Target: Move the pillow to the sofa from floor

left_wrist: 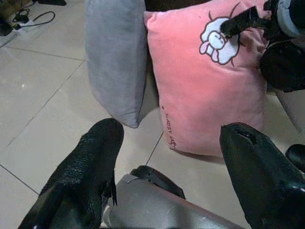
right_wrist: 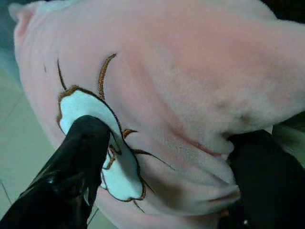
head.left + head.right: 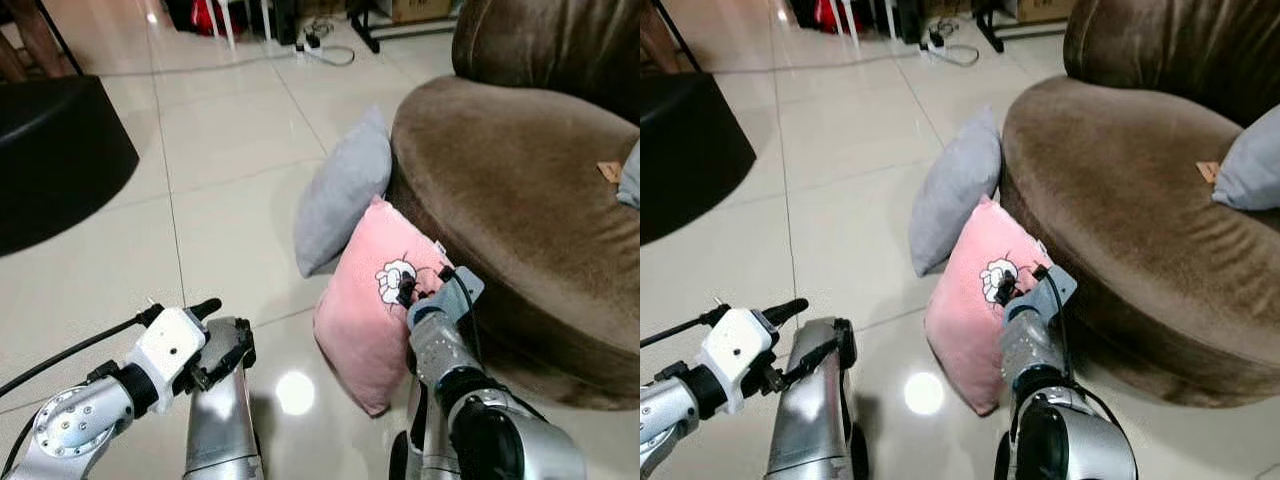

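Observation:
A pink pillow with a white sheep patch stands on edge on the tiled floor and leans against the brown sofa. My right gripper is open and pressed into the pillow's upper face. One finger lies on the sheep patch, the other near the pillow's sofa-side edge, and the fabric bulges between them. My left gripper hangs open low over the floor to the pillow's left and points at it with nothing between its fingers.
A grey pillow leans on the sofa just behind the pink one. Another grey cushion and a small tan item lie on the seat. A black round object sits far left; a power strip with cables lies beyond.

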{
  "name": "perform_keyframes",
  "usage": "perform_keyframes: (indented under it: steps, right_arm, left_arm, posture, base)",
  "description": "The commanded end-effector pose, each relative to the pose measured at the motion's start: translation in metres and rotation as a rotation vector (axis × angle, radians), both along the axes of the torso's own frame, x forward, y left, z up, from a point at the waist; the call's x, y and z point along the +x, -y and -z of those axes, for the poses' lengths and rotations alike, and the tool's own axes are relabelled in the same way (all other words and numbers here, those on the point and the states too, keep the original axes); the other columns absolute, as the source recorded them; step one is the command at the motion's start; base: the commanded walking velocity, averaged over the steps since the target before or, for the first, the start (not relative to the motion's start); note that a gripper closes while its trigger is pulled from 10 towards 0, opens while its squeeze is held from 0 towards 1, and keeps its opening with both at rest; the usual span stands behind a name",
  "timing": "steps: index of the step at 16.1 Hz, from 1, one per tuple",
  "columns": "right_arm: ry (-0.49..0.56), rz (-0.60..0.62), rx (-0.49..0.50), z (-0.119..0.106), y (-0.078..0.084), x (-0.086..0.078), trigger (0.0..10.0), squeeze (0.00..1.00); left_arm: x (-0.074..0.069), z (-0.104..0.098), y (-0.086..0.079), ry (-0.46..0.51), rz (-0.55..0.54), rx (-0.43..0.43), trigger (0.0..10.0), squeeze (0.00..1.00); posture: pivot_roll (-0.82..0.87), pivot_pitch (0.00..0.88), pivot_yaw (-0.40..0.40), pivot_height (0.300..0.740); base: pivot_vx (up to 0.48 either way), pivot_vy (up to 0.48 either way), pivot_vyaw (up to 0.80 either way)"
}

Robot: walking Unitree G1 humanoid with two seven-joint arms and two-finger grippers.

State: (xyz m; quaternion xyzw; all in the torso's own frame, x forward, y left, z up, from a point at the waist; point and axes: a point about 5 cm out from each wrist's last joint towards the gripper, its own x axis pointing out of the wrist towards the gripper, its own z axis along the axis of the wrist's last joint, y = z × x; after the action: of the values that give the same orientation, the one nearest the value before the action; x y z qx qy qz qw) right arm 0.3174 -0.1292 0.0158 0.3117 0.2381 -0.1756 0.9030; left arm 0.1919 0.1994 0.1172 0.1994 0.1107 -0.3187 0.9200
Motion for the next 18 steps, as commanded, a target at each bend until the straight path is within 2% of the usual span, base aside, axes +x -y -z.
perform_keyframes:
  steps: [1, 8, 15, 18]
  right_arm:
    - [-0.023, 0.003, 0.031, 0.005, -0.006, -0.004, 0.0, 0.0]
    - [0.027, -0.035, 0.049, 0.001, -0.012, -0.001, 0.0, 0.0]
    - [0.054, -0.069, 0.046, -0.003, -0.016, 0.002, 0.0, 0.0]
    - [0.073, -0.151, 0.024, -0.002, -0.022, 0.001, 0.0, 0.0]
  left_arm:
    - [-0.001, -0.003, -0.002, 0.0, -0.005, 0.008, 10.0, 0.0]
    - [-0.005, -0.003, -0.001, -0.013, -0.012, 0.007, 10.0, 0.0]
    - [-0.002, -0.002, 0.0, -0.015, -0.006, 0.01, 10.0, 0.0]
    - [0.002, 0.0, 0.003, -0.001, -0.018, 0.001, 10.0, 0.0]
  posture:
    - [0.19, 0.147, 0.04, 0.4]
    - [0.19, 0.156, 0.032, 0.4]
    - [0.19, 0.142, 0.036, 0.4]
    - [0.18, 0.099, 0.018, 0.4]
  base:
    - [0.0, 0.0, 0.0]
    - [0.0, 0.0, 0.0]
    - [0.0, 0.0, 0.0]
    - [0.0, 0.0, 0.0]
